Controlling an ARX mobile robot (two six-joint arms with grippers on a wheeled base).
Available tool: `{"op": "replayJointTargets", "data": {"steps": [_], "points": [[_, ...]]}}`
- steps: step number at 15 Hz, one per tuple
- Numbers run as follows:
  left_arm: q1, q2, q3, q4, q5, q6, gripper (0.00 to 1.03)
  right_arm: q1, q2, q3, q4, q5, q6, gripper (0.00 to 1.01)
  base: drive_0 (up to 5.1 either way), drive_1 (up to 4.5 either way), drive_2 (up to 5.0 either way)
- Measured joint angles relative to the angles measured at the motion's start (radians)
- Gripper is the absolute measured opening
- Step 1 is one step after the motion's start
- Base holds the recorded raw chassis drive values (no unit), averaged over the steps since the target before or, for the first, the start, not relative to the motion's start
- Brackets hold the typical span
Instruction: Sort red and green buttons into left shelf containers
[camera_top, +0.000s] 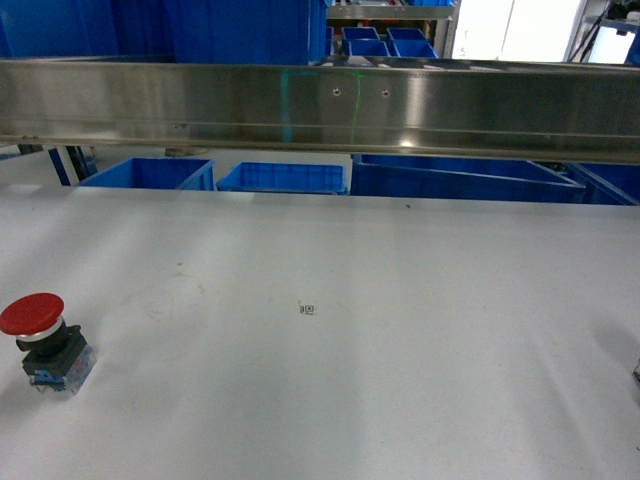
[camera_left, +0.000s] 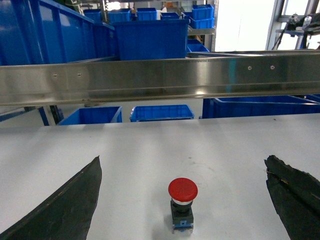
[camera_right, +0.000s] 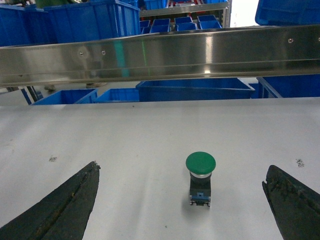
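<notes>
The red button (camera_top: 40, 340) stands upright on the white table (camera_top: 330, 380) at its near left. In the left wrist view the red button (camera_left: 182, 202) sits between and just ahead of my left gripper (camera_left: 183, 160), which is open and wide of it on both sides. The green button (camera_right: 200, 175) stands upright on the table between the spread fingers (camera_right: 65, 210) of my open right gripper (camera_right: 182, 167), untouched. Two large deep blue bins (camera_left: 55, 35) (camera_left: 150, 40) stand behind the steel rail at the upper left. Neither gripper shows in the head view.
A steel rail (camera_top: 320, 105) runs across the far edge of the table at shelf height. Below and behind it stand lower blue bins (camera_top: 150, 175) (camera_top: 285, 178) (camera_top: 460, 180). Small blue trays (camera_top: 385, 42) sit on a far shelf.
</notes>
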Motion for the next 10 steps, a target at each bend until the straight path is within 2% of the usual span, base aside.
{"op": "replayJointTargets", "data": {"steps": [1,3,4,5,6,7,8,10], "points": [[0.04,0.079,0.002,0.049,0.043,-0.019,0.98,0.056,0.068,0.0,0.074,0.036,0.01,0.98,0.0,0.0,0.0],[0.069,0.389,0.022,0.267,0.07,-0.073,0.98,0.117,0.402,0.043,0.324,0.062,0.034,0.98,0.0,0.0,0.0],[0.056,0.603,0.105,0.376,0.092,-0.09,0.98,0.122,0.616,0.135,0.446,0.076,0.029,0.98,0.0,0.0,0.0],[0.043,0.82,0.259,0.418,0.113,-0.093,0.98,0.121,0.824,0.277,0.506,0.083,0.016,0.98,0.0,0.0,0.0],[0.046,0.99,0.398,0.378,0.152,-0.093,0.98,0.121,0.993,0.403,0.534,0.123,0.0,0.98,0.0,0.0,0.0],[0.051,1.162,0.516,0.352,0.158,-0.093,0.98,0.12,1.161,0.525,0.535,0.16,-0.026,0.98,0.0,0.0,0.0],[0.053,1.261,0.552,0.349,0.154,-0.095,0.98,0.12,1.248,0.561,0.531,0.167,-0.035,0.98,0.0,0.0,0.0],[0.057,1.284,0.526,0.33,0.154,-0.097,0.98,0.12,1.27,0.548,0.523,0.17,-0.046,0.98,0.0,0.0,0.0]]}}
